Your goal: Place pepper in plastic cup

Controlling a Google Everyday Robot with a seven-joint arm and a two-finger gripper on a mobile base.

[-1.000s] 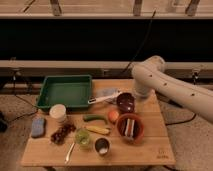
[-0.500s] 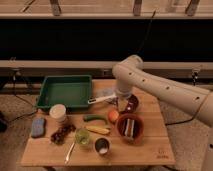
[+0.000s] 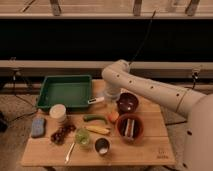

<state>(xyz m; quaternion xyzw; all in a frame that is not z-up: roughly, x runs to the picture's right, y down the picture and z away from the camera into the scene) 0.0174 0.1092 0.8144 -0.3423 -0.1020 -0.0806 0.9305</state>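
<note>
The slim dark-green pepper [image 3: 95,118] lies on the wooden table [image 3: 150,150] near its middle. The small translucent yellow-green plastic cup [image 3: 82,137] stands upright in front of it and a little to the left, near the front edge. My white arm reaches in from the right and bends down at the elbow. My gripper [image 3: 111,101] hangs over the back middle of the table, behind and to the right of the pepper and apart from it. It holds nothing that I can see.
A green tray [image 3: 65,92] sits back left, with a white container [image 3: 58,112] before it. An orange fruit [image 3: 113,116], a yellow vegetable [image 3: 97,129], two brown bowls [image 3: 127,102] [image 3: 130,127], a dark metal cup [image 3: 102,146], a blue sponge [image 3: 37,126] and a utensil [image 3: 96,100] crowd the table.
My arm has swung left from the table's right side, and the gripper has come down over the back middle. The objects have not moved.
</note>
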